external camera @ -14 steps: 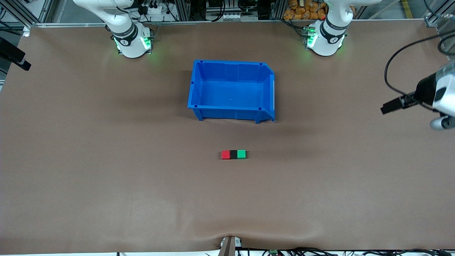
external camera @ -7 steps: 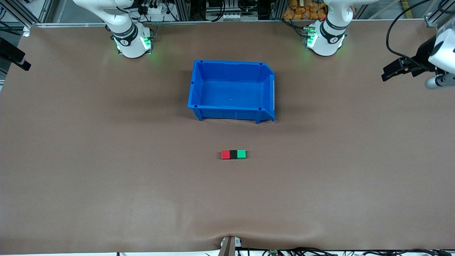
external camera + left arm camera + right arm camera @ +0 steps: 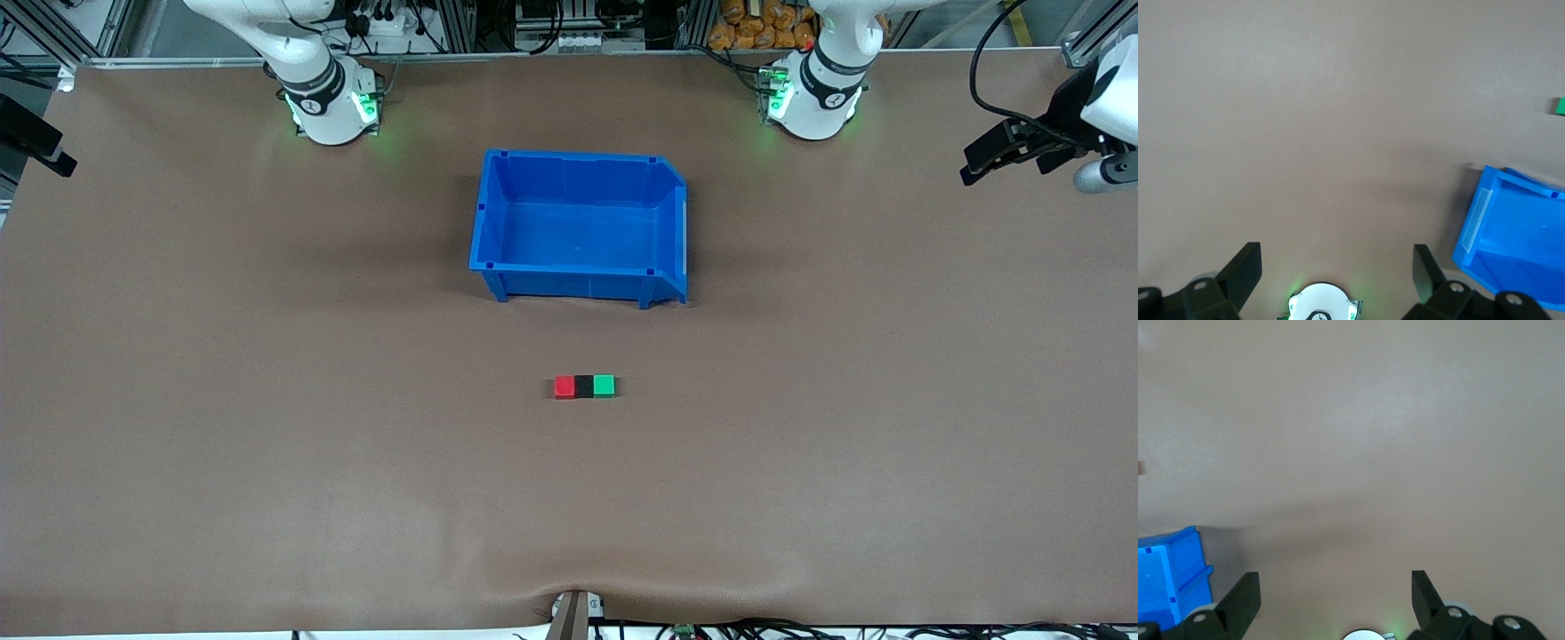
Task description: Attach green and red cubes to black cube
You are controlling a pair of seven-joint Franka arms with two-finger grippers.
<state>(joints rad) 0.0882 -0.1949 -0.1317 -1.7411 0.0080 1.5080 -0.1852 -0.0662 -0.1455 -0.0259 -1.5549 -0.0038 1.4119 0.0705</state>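
Black cube [image 3: 583, 386] is sitting on the brown table [image 3: 267, 400] between the red cube [image 3: 564, 387] and the green cube [image 3: 604, 385], touching both, nearer the front camera than the blue bin [image 3: 578, 227]. Left gripper [image 3: 1337, 270] is hanging spread wide over the table's left-arm end. Right gripper [image 3: 1335, 592] is hovering wide open, empty, above bare table beside the bin.

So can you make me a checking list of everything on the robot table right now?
Surface: brown table, bare apart from the items below.
Job's things: red cube, black cube and green cube touching in one row, black in the middle.
Clutter: blue bin, nothing in it.
Grippers: left gripper open, raised at the left arm's end of the table; right gripper open, over bare table.
Cables: black cable by the left arm.
Surroundings: metal frame.
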